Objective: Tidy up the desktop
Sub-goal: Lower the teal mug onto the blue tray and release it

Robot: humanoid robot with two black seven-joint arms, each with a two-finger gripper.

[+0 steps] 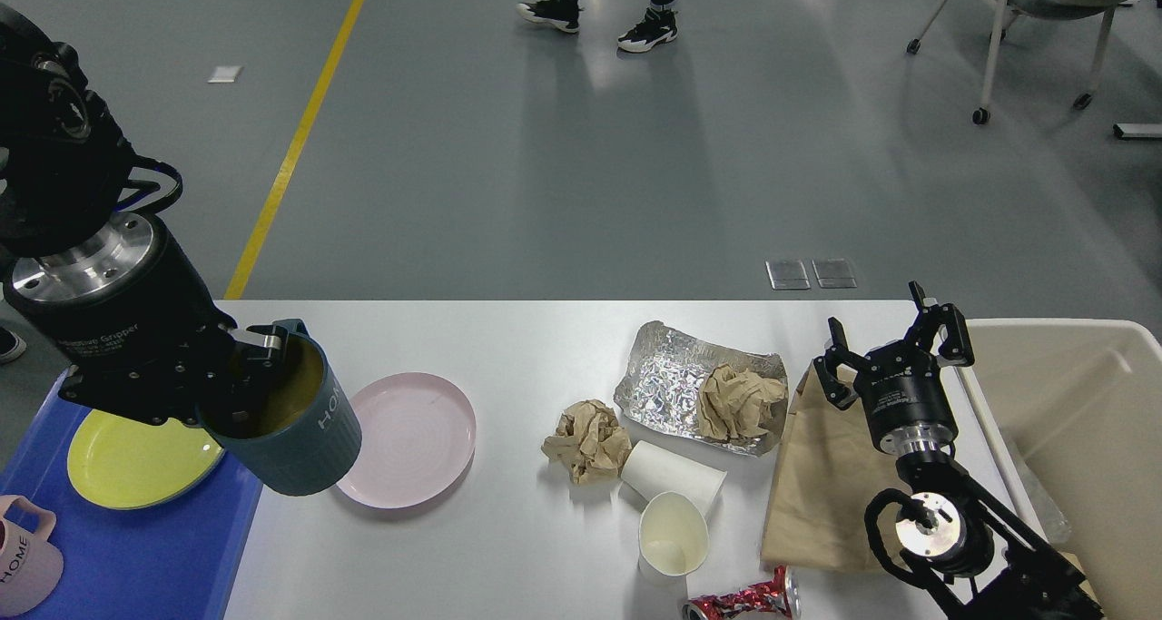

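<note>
The white desktop carries a pink plate, two crumpled brown paper balls, a foil sheet, two white paper cups, a brown paper bag and a crushed red can. My left gripper is shut on the rim of a dark teal mug, held in the air over the tray's right edge. At the right, my right gripper stands open above the paper bag, holding nothing.
A blue tray at the left holds a yellow-green plate and a pink mug. A cream bin stands at the right end. A person's feet and a wheeled chair are on the floor beyond.
</note>
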